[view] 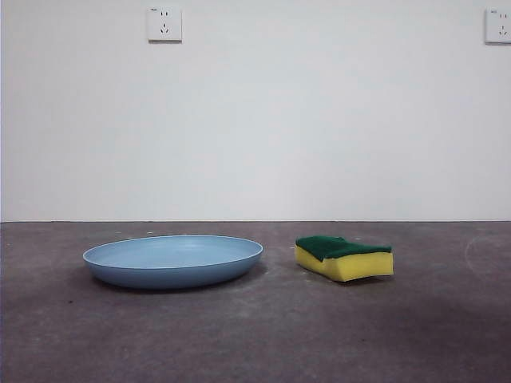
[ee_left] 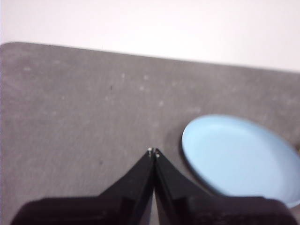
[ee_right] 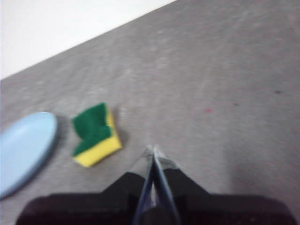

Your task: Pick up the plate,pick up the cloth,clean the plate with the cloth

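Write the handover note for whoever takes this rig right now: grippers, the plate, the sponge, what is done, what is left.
Left gripper: shut, empty, held above the dark grey table, the plate off to one side of it.
Right gripper: shut, empty, above the table, apart from the sponge.
Wide, shallow, round light blue plastic plate: flat on the table, nothing visible in it.
Small yellow sponge block with a dark green scouring top: on the table beside the plate, green side up, a gap between them.
Done: nothing; neither item has been picked up.
Left: pick up the plate, pick up the sponge, wipe the plate.
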You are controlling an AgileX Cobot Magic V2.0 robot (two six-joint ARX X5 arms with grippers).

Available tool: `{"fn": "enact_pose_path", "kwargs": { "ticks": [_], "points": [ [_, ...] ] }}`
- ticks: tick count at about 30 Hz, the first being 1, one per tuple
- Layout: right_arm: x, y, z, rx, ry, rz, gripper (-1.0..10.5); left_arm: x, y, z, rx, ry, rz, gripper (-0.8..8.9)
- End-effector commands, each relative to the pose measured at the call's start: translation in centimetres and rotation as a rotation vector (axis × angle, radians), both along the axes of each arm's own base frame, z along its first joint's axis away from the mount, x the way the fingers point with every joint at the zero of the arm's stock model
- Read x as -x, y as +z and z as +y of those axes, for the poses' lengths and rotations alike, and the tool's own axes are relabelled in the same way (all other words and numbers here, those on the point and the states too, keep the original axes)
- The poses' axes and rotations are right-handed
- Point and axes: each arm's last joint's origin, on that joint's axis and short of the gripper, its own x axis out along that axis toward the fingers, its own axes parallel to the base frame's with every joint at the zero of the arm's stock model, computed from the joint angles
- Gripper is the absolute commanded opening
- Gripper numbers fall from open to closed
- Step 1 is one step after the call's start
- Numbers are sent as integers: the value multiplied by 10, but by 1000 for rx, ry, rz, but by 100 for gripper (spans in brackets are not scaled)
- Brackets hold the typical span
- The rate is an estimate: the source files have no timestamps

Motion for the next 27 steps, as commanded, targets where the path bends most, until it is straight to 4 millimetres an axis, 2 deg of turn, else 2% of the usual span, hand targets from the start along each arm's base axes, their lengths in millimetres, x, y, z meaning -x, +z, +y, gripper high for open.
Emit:
{"fn": "enact_pose_path", "kwargs": {
  "ticks": [1,8,13,17,22,24,25,27],
  "points": [
    [-4,18,1,-32,27,12,-9,-3,16,-1,58,-2,14,-6],
    [-27,66,7,-24,183,79,-8,-21,59,-5,60,-85,76,-6],
    [-53,99,12,48,329,175,-6,-44,83,-11,45,-199,201,-5],
    [-72,117,14,141,391,295,-1,-63,91,-15,29,-285,333,-5],
    [-93,131,15,182,436,410,8,-82,90,-19,11,-352,498,-3],
    [-99,133,16,182,438,421,78,-88,87,-20,15,-359,539,4],
    [-101,134,16,182,438,422,147,-91,85,-20,18,-361,552,39],
    [-103,136,16,182,437,421,265,-94,82,-21,20,-358,570,220]
  ]
}}
